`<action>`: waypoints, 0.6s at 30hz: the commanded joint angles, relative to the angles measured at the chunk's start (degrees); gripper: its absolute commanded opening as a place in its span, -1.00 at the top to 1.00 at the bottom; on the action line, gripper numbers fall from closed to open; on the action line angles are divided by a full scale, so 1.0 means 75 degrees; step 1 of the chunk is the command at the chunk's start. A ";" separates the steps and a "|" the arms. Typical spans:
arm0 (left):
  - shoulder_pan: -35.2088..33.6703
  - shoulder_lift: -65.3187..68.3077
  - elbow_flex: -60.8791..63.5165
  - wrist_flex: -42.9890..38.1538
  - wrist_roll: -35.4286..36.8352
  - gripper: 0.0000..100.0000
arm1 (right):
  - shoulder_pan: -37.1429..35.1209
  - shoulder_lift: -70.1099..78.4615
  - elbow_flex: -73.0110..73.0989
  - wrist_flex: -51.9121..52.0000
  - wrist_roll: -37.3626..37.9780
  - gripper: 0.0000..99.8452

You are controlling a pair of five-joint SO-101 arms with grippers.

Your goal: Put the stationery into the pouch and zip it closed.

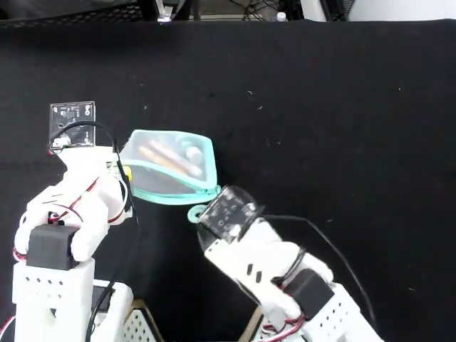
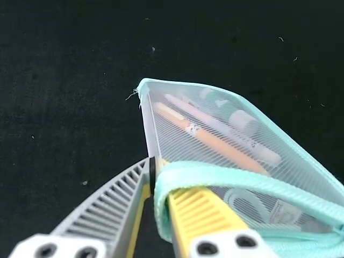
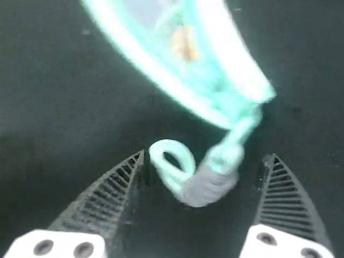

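Note:
A teal mesh pouch (image 1: pixel 171 167) is held above the black table, with an orange pencil (image 2: pixel 209 141), a white pen (image 2: pixel 239 138) and other stationery showing through the mesh. My left gripper (image 1: pixel 125 176) is shut on the pouch's left corner, which is pinched between its grey and yellow fingers (image 2: pixel 188 215). The zipper pull (image 3: pixel 207 185) with its teal cord loop (image 3: pixel 172 158) hangs from the pouch's right corner (image 1: pixel 216 189). My right gripper (image 3: pixel 204 157) stands open around that pull, its fingers apart on either side and not touching it.
The table is covered by a black cloth (image 1: pixel 342 107), with free room to the right of the pouch and beyond it. The arm bases (image 1: pixel 50 299) stand at the near edge. Dark clutter lies past the table's far edge (image 1: pixel 235 11).

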 commanded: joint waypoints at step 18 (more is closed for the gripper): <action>-0.0041 0.0070 -0.0299 -0.0199 0.0035 0.94 | 0.1289 0.0229 -0.0064 -0.0457 -0.0059 0.35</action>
